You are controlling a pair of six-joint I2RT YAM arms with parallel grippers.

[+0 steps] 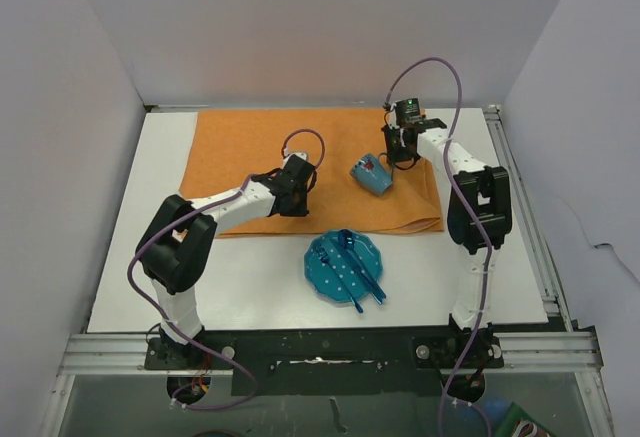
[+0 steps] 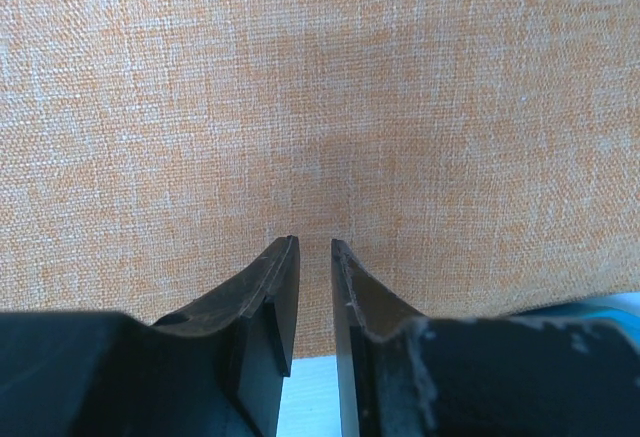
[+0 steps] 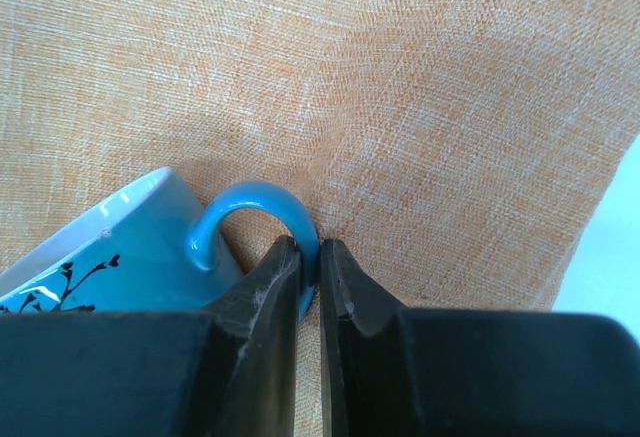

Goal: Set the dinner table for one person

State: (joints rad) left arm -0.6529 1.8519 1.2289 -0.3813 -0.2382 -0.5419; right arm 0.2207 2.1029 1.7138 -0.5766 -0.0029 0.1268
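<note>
The white dinner table point(image 1: 130, 257) carries an orange cloth point(image 1: 250, 147) across its far half. A blue mug point(image 1: 373, 175) with black markings lies tilted on the cloth's right part. My right gripper point(image 1: 398, 160) is shut on the mug's handle point(image 3: 250, 202), pinching it between the fingertips point(image 3: 310, 244); the mug body point(image 3: 120, 247) is to the left. A blue plate point(image 1: 345, 267) holding blue cutlery point(image 1: 360, 275) sits on the bare table in front of the cloth. My left gripper point(image 1: 296, 200) hovers low over the cloth point(image 2: 320, 87), jaws point(image 2: 314, 242) nearly together and empty.
Grey walls enclose the table on three sides. A metal rail point(image 1: 320, 347) runs along the near edge by the arm bases. The cloth's right edge and bare table point(image 3: 610, 247) show in the right wrist view. A sliver of blue point(image 2: 600, 302) shows at the left wrist view's right edge.
</note>
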